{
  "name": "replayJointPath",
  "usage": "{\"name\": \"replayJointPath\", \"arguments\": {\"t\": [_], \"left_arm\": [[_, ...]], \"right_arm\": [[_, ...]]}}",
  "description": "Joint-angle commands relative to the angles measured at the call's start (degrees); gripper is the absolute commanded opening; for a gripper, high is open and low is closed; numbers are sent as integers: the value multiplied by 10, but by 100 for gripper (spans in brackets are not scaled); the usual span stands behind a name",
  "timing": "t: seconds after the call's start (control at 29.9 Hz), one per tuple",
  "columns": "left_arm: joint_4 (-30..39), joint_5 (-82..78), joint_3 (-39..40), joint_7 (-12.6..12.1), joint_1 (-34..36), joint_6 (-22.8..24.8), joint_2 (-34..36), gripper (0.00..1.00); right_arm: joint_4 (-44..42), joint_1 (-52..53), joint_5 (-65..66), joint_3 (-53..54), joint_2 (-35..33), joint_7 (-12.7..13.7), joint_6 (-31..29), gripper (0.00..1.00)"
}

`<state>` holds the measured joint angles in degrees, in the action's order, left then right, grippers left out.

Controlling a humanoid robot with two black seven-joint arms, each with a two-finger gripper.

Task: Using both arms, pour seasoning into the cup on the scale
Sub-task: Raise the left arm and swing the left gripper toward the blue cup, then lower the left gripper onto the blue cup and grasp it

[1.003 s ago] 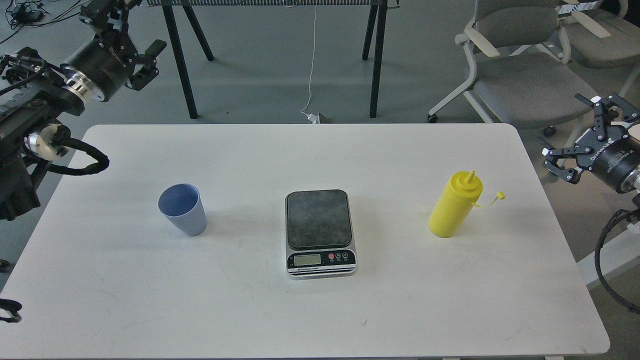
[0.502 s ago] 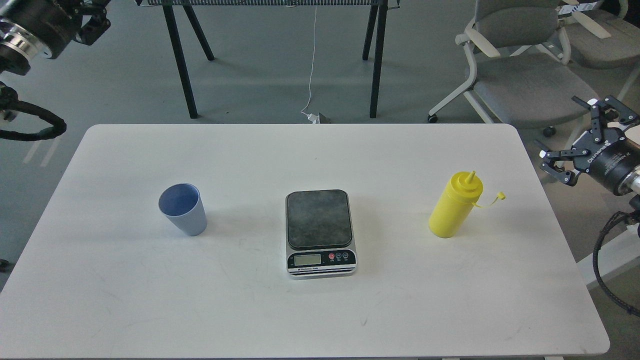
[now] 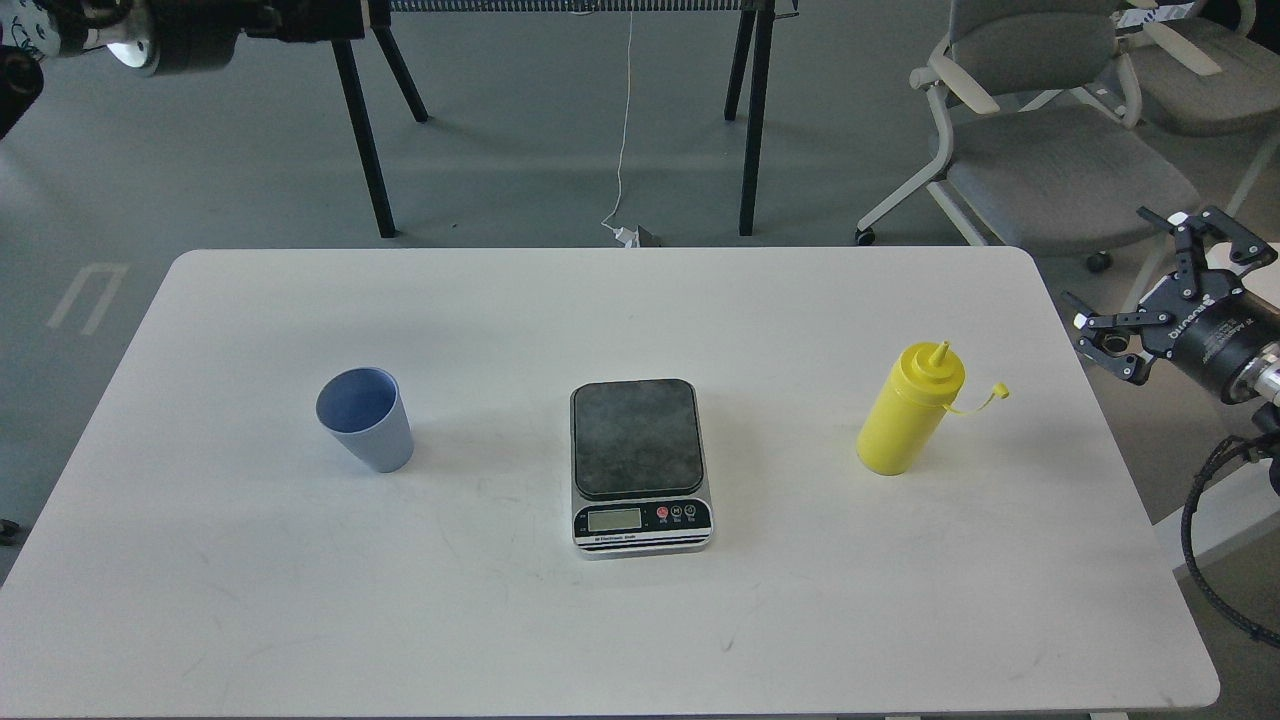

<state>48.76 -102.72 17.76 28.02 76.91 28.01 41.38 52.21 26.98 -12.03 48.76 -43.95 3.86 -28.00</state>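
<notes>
At frame centre, on the white worktop (image 3: 600, 640), sits the scale (image 3: 640, 465); cup (image 3: 365, 418) left, yellow bottle (image 3: 908, 410) right, all apart. Beyond: grey floor, black trestle legs (image 3: 362, 130), grey chair (image 3: 1040, 130). Right hand (image 3: 1155, 285) open beside the worktop's right edge; left hand's state: cannot tell.

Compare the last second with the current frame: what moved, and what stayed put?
The left arm swung up and away from the table, now only partly in view along the top edge, its gripper not clearly visible. The right gripper, jaws open, drifted slightly down and toward the yellow squeeze bottle without touching it. Nothing was grasped or released. The bottle, the blue cup and the kitchen scale stayed put on the table.
</notes>
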Motion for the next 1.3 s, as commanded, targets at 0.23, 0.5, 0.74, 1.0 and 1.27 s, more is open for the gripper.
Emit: {"name": "replayJointPath", "arguments": {"t": [0.23,0.5,0.74,1.0,1.27], "left_arm": [[60,-177,-246,0,17,0,0,100],[57,-187,-287,0,4,0,-5,100],[46,-183,-302,0,-18,0,-12,99],[45,-180,-302,0,-43,0,-26,98],[35,-178,-301,0,-48,0,-49,97]], "right_arm": [[1,-11,-3,5,0,-1,0,98],[2,-12,-3,3,3,-1,0,98],[0,-12,-3,4,4,-1,0,98],[0,-13,-3,0,4,-1,0,98],[1,-21,-3,2,4,-1,0,98]]}}
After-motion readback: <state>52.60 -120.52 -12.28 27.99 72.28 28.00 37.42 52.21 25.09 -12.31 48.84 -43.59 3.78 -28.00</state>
